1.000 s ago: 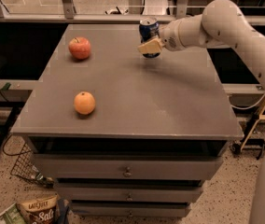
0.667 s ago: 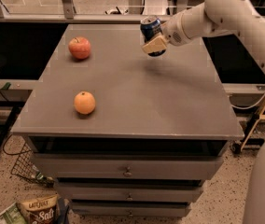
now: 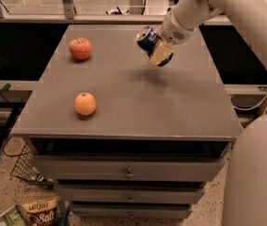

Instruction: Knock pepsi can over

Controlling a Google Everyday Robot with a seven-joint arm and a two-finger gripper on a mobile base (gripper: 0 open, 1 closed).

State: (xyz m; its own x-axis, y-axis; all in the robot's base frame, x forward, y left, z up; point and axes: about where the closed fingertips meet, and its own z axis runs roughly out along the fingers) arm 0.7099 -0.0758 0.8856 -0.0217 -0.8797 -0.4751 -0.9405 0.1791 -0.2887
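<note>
The pepsi can (image 3: 145, 38) is dark blue with a silver top. It is tilted, its top pointing up-left, and is held off the grey table (image 3: 124, 107) at the far middle. My gripper (image 3: 153, 49) comes in from the upper right and is shut on the can. One tan finger pad (image 3: 161, 55) shows on the can's lower right side; the other finger is hidden behind the can. A faint shadow lies on the table below the can.
A red apple (image 3: 80, 48) sits at the far left of the table. An orange (image 3: 85, 103) sits at the near left. Drawers are below the table front. A wire basket (image 3: 25, 171) and a snack bag (image 3: 38, 211) are on the floor at left.
The can has gone from upright to tilted and has moved with my gripper slightly right, nearer and downward in the view. The apple and orange have not moved.
</note>
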